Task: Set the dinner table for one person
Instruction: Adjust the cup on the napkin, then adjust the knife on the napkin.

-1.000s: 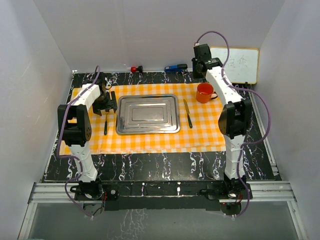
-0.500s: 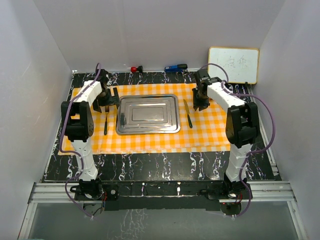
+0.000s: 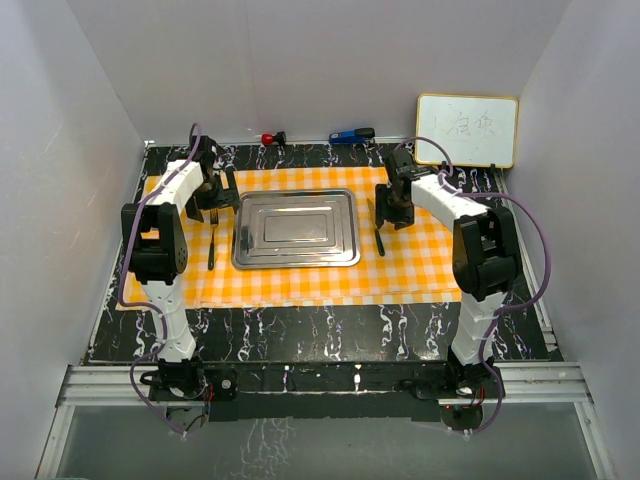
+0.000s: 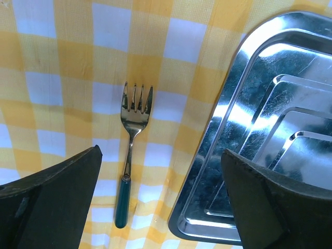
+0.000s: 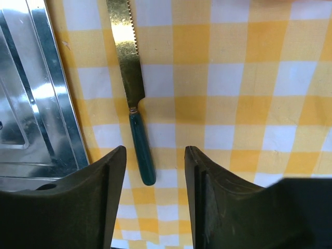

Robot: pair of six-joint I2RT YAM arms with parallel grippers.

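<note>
The dinner table is black with white veins and carries an orange-and-white checked cloth. A steel tray lies in the cloth's middle and also shows in the left wrist view. A green-handled fork lies left of the tray, tines pointing away. A green-handled serrated knife lies right of it. My left gripper hovers open above the fork's tines and the tray's edge. My right gripper hovers open over the knife, its handle end between the fingers. Both are empty.
A small whiteboard leans at the back right. A red-topped item and a blue item lie at the table's back edge. White walls enclose three sides. The right arm crosses the cloth's back right corner.
My right arm has swung down from the back right corner to over the knife and now covers the orange mug. My left gripper has shifted slightly back along the fork.
</note>
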